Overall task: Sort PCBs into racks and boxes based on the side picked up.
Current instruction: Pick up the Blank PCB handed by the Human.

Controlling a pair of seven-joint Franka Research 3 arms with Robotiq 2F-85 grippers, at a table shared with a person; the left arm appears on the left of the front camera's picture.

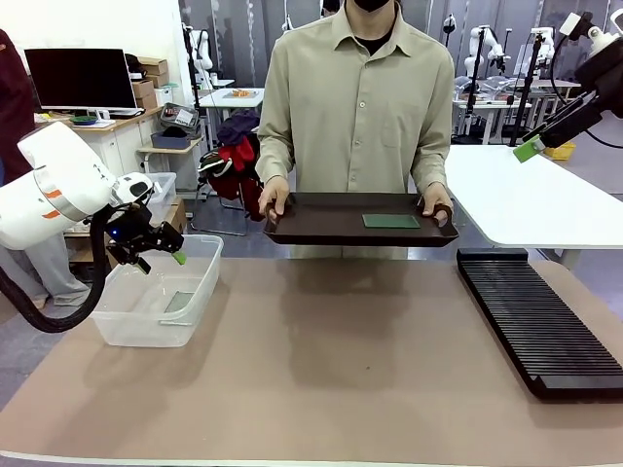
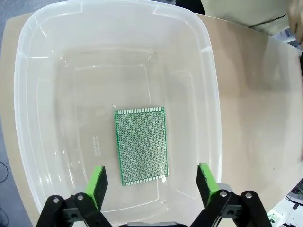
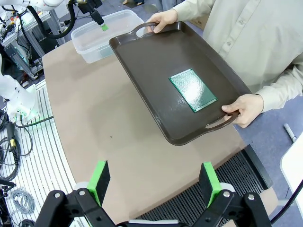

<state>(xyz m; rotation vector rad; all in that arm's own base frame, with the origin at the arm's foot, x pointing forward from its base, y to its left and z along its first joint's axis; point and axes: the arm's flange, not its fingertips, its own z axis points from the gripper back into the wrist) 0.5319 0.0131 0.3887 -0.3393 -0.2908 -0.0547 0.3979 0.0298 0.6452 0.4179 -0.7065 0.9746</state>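
The left pincer (image 2: 151,175) hung spread over the clear, round-rimmed plastic tub (image 2: 209,94) at the worktop's (image 1: 341,370) left edge, one perforated green PCB (image 2: 141,144) flat inside; the right pincer (image 3: 154,171), spread, faced the other PCB (image 3: 192,90) on a glossy brown tray (image 3: 151,66)

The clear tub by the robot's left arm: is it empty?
Not empty. One green PCB lies flat on the bottom of the clear tub, below the open left gripper.
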